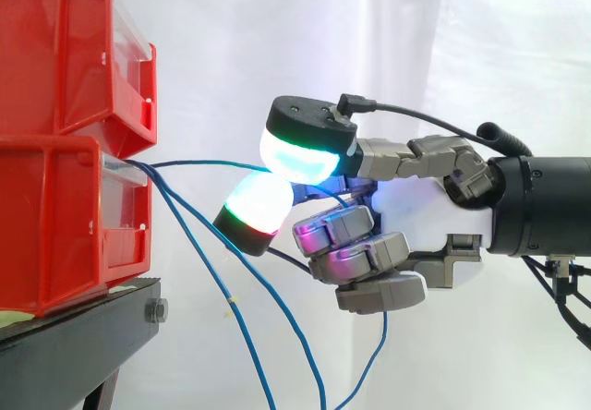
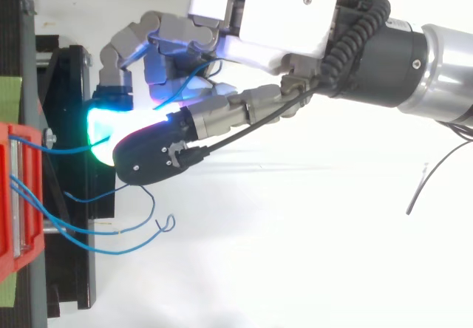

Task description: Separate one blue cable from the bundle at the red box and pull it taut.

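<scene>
Two red bins were stacked on a black metal stand [image 1: 88,331] before a white curtain [image 1: 277,31]; the upper red plastic bin [image 1: 65,50] was set directly on the lower red plastic bin [image 1: 55,230]; what lay inside either bin could not be made out. A bundle of thin blue cables was seen emerging from the top front edge of the lower bin; one thin blue cable [image 1: 208,163] was drawn out nearly straight and level towards the robot hand [image 1: 416,211], where it was pinched between two glowing fingertip pads [image 1: 297,156], the other fingers being curled; the loose blue cables [image 1: 261,282] were left drooping below it.
</scene>
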### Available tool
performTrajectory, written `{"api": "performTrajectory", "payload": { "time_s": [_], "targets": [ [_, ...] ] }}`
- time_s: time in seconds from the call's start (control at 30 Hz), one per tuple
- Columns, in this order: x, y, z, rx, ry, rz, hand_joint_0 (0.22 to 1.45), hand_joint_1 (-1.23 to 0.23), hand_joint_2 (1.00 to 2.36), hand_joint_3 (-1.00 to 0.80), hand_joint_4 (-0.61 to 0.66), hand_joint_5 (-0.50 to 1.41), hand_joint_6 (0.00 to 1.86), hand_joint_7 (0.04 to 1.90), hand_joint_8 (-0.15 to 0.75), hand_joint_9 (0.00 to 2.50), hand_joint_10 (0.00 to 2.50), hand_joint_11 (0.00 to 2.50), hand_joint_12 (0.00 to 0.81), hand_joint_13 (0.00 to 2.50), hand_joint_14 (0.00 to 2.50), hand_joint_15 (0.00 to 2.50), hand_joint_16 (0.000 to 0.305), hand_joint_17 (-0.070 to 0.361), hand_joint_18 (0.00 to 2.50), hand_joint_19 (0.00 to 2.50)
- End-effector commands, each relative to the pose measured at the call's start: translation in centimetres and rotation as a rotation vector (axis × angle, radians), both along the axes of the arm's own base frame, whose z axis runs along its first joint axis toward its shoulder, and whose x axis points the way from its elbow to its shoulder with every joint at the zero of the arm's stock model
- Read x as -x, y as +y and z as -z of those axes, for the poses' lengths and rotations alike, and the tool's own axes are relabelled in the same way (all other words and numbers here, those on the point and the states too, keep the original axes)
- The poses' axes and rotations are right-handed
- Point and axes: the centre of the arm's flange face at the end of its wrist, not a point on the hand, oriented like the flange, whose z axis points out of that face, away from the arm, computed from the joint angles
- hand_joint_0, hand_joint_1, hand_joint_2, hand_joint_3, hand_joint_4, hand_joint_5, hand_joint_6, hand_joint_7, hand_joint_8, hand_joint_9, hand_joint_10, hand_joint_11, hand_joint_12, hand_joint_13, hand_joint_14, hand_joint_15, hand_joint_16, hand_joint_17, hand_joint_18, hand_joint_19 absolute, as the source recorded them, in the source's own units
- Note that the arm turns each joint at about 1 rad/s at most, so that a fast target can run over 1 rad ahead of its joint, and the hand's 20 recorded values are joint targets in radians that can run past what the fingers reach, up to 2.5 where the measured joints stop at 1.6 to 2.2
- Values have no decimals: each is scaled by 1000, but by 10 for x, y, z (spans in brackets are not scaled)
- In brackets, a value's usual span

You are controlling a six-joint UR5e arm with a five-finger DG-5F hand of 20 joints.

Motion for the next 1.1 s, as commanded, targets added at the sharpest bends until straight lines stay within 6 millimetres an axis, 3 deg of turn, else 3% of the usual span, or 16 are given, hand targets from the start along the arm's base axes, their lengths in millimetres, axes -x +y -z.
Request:
{"api": "performTrajectory", "payload": {
  "time_s": [0.0,0.1,0.17,0.27,0.37,0.43,0.73,1.07],
  "targets": [
    [0,1,0,0,2,0,642,-718,1023,-125,37,-181,947,951,370,266,2500,1656,416,687,2500,1405,40,91,1363,1664],
    [0,2,1,0,5,-1,650,-745,1024,-62,-23,-177,953,997,369,276,2500,1680,418,692,2500,1418,41,93,1373,1662],
    [1,4,2,1,13,-4,647,-744,1021,-127,28,-180,954,945,371,274,2500,1720,417,692,2500,1421,41,93,1368,1679],
    [1,5,0,-2,10,-6,582,-593,1001,-496,131,-182,936,924,372,266,2500,1709,424,692,2500,1419,42,95,1332,1650],
    [1,4,1,-2,11,-5,579,-479,1000,-500,143,-183,933,911,377,276,2500,1665,415,688,2500,1392,42,94,1326,1633],
    [1,4,1,-2,11,-3,641,-424,1003,-464,128,-177,929,917,375,295,2500,1668,415,701,2500,1385,41,93,1335,1656],
    [0,4,1,-4,9,-3,623,-668,1020,-82,125,-174,935,975,390,313,2500,1657,438,734,2500,1407,46,103,1373,1525],
    [1,3,1,-2,10,0,654,-767,1022,-101,39,-179,945,983,370,309,2500,1675,415,718,2500,1432,42,95,1373,1691]
  ]
}}
